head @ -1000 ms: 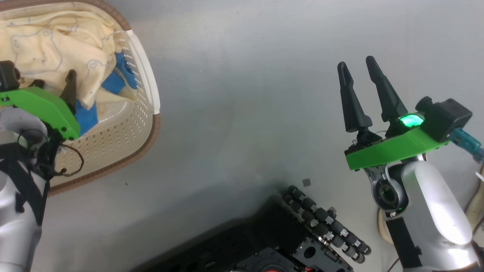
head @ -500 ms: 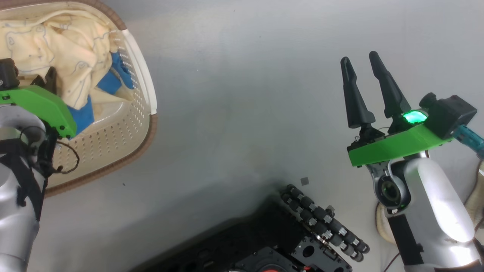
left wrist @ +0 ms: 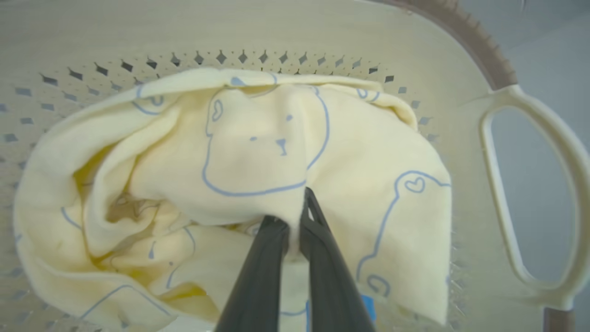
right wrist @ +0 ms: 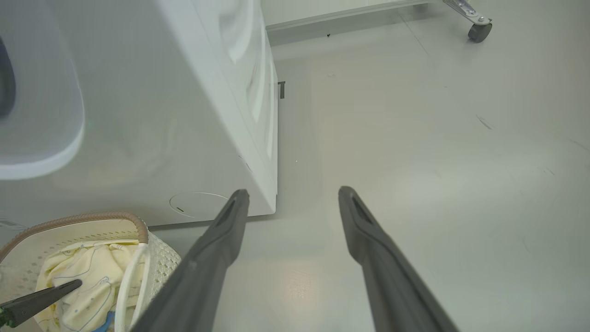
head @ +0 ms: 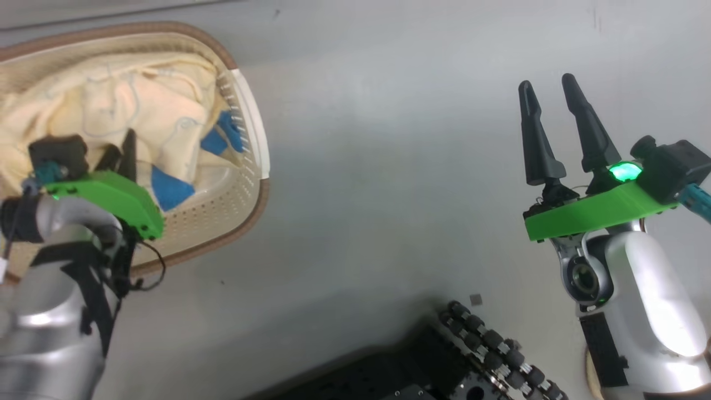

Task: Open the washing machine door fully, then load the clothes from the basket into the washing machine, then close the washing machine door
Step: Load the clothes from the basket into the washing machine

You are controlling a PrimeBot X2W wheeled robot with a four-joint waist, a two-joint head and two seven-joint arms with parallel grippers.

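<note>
Clothes (left wrist: 258,147) bunched inside basket (head: 244,189), which sits on floor (head: 389,166) just in front of washing machine (right wrist: 161,115). Left gripper (left wrist: 292,210) down in basket, jaws pinching a fold of the yellow fabric. Right gripper (head: 547,86) over bare floor, well apart from basket, jaws spread, holding nothing.

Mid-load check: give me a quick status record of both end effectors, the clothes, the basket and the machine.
left end effector: shut on a fold of the clothes, inside the basket
right end effector: open, empty, above the floor
clothes: pale yellow with blue line drawings, bunched in the basket, not yet lifted clear
basket: on the floor at the foot of the washing machine
washing machine: white front seen in the right wrist view; door state cannot be told
</note>
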